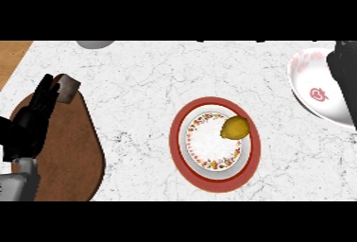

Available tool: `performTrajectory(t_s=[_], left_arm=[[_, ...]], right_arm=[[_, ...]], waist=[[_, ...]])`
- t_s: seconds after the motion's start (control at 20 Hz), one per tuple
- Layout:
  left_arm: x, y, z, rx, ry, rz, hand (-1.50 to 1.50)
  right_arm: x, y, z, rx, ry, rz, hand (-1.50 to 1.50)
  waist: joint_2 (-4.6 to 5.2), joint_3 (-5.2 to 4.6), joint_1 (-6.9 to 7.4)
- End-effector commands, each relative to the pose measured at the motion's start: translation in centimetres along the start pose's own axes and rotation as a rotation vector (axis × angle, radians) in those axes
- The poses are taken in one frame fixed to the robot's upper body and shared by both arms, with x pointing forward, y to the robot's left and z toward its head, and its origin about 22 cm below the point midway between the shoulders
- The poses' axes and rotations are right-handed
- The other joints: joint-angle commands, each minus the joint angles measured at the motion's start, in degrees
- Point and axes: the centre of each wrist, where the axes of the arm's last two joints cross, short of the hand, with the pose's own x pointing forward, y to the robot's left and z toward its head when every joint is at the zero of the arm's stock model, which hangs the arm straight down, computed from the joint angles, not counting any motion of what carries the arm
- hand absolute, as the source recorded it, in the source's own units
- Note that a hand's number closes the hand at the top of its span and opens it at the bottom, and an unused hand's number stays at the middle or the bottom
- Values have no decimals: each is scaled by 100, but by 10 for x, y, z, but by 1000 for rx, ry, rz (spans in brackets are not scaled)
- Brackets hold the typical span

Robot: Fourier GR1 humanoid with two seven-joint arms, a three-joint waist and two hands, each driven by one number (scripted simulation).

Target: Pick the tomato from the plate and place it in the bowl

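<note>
The tomato [235, 127] looks yellow-green and lies on the right side of a red-rimmed plate [213, 182] with a flowered inner ring, at the middle of the counter. The white bowl [314, 90] with red markings stands at the right edge, partly cut off. My right hand [344, 71] is a black shape at the far right, over the bowl's right part, well away from the tomato; most of it is out of view. My left hand [31, 118] rests open at the far left, fingers straight and pointing up.
A dark brown wooden board [77, 156] lies under my left hand, with a small grey-brown block [68, 89] at its top end. A grey round object [96, 44] peeks in at the top edge. White marble counter surrounds the plate.
</note>
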Motion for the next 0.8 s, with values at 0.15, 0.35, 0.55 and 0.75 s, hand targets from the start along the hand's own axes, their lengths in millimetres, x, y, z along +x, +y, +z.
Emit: performTrajectory(t_s=[0.15,0.35,0.55,0.75], left_arm=[[-11,-2,9,-14,1,-5,0],[-2,-7,-14,-16,-17,3,0],[-1,-20,3,-28,-12,15,0],[9,-6,-15,-15,-13,12,0]], right_arm=[[-77,12,-48,-16,51,-43,150],[-85,19,-59,-16,50,-34,150],[-131,36,-64,177,270,171,150],[-172,43,-68,246,301,26,-150]], waist=[[30,5,77],[61,5,120],[53,5,138],[50,11,51]])
